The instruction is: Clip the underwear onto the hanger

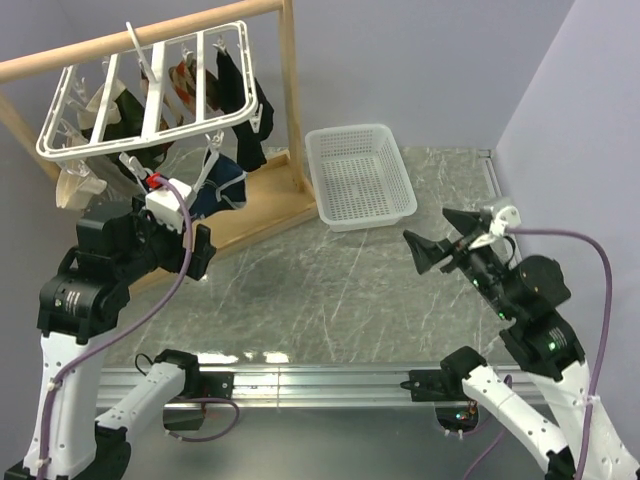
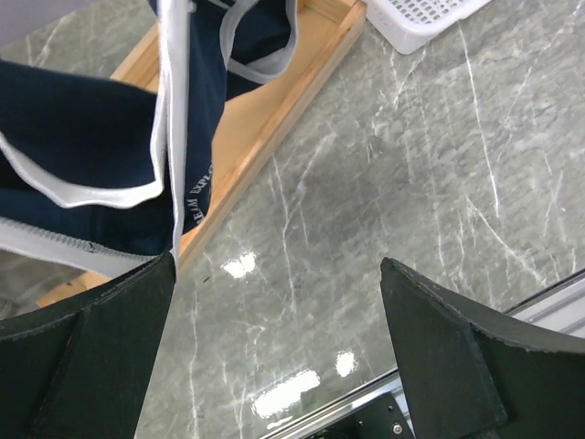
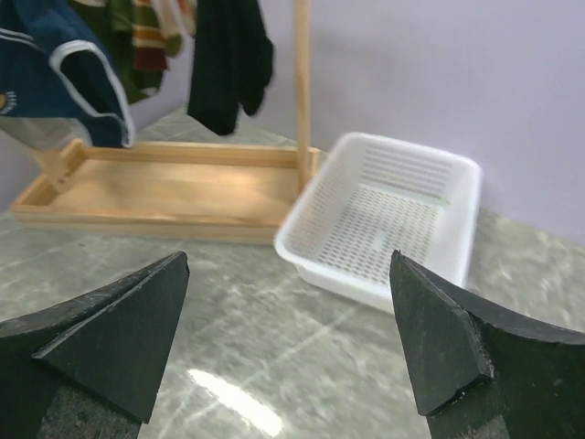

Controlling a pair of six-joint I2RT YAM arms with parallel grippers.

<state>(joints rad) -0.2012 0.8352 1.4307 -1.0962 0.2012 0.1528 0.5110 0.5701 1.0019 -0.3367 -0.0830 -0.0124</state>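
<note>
Left tool hangs with its two black fingers spread wide and nothing between them, above the grey marbled table towards its far-left corner. The tip of one finger sits right at the lower hem of the small navy-blue fabric briefs with thin white trim; whether it touches the cloth cannot be told. The briefs' long axis runs up and down. One white-edged band is drawn straight up to a dangling clip on the near side of the large white plastic grid hanger, and the bunched bulk is at the lower end, just above the shallow wooden base tray of the stand. The hanger hooks over the round wooden rail along the far-left of the table, with a black garment, patterned multicoloured ones and a beige cloth also hanging from it. Right tool is likewise spread apart and holds nothing. It is raised over the table near the right edge, well apart from the briefs, and faces the white perforated plastic basket. The basket rests at the far edge, just beside the end of the tray.
</note>
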